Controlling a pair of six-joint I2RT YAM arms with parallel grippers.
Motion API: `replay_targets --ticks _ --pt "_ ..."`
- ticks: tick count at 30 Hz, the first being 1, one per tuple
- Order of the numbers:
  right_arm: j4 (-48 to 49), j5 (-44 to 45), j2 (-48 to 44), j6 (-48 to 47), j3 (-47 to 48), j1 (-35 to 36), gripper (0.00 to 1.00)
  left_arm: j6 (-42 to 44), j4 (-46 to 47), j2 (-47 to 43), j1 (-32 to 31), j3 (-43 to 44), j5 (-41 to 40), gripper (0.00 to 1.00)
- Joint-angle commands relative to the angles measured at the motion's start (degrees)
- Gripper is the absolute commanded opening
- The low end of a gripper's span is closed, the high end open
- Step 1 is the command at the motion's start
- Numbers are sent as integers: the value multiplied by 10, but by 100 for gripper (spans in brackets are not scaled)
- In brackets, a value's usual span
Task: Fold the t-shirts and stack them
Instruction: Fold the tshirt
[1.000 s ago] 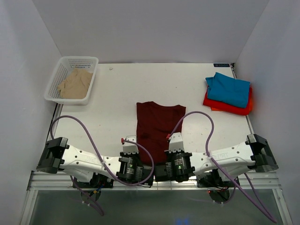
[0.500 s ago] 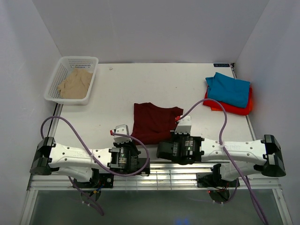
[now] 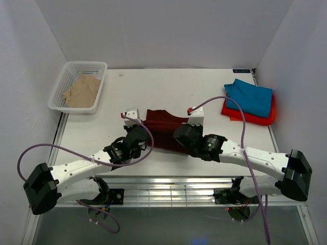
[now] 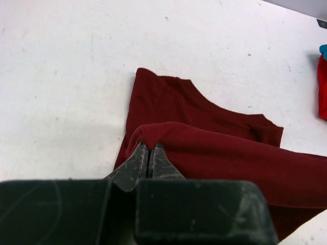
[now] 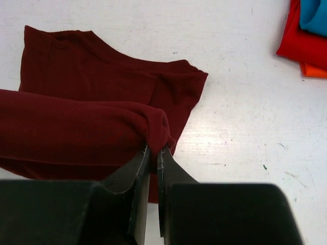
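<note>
**Maroon shirt pinched at both near corners, mid-fold**

I had the maroon shirt [image 3: 164,131] near the middle of the table [image 3: 168,87], between the two arms. Its near hem was raised and rolled over toward the collar end, and the far half lay flat. The left gripper [image 4: 148,151] had its fingers clamped together on the left corner of that hem. The right gripper [image 5: 153,152] was pinched tight on the right corner the same way, with cloth bunched at the tips.

The cloth looked thin, soft and light: it sagged between the two pinches and creased at each one. I judged it would put almost no load on the arms but would follow any drag. The corners would need to travel level and together, or the fold would skew. The hem corners seemed the right hold, since a pinch mid-panel would only gather a lump. From the wrist views I could not be sure whether each pinch held one layer or two.

The blue shirt [image 3: 250,97] sat folded on the red shirt [image 3: 265,118] at the far right. The beige shirt [image 3: 82,91] lay crumpled in the basket [image 3: 87,65] at the far left
</note>
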Motion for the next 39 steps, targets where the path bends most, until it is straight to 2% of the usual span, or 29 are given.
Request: replay_targets --ticks 1,4,13,23,26,29,30,31,33,39 --pt "81 -7 24 -82 -8 -35 8 128 134 30 50 25 107 0" --pt "98 -22 38 -93 -8 -53 8 138 163 79 91 36 173 0" --pt "149 -70 84 -132 -12 -111 8 146 216 207 151 58 259 0" --pt "168 -111 157 -133 2 -151 8 168 260 314 180 103 278 0" --pt "169 -105 188 -129 15 -161 8 188 258 365 188 149 272 0" --pt "165 -75 212 -136 44 -177 27 203 255 383 189 198 211 47" --pt "164 -61 213 -141 51 -178 39 205 253 382 189 208 173 60" --pt "163 -31 208 -146 68 -179 43 211 251 377 189 227 154 69" --pt "152 -14 191 -161 83 -179 47 219 244 361 189 241 124 72" --pt "164 -43 134 -160 61 -178 49 217 243 319 162 209 156 72"
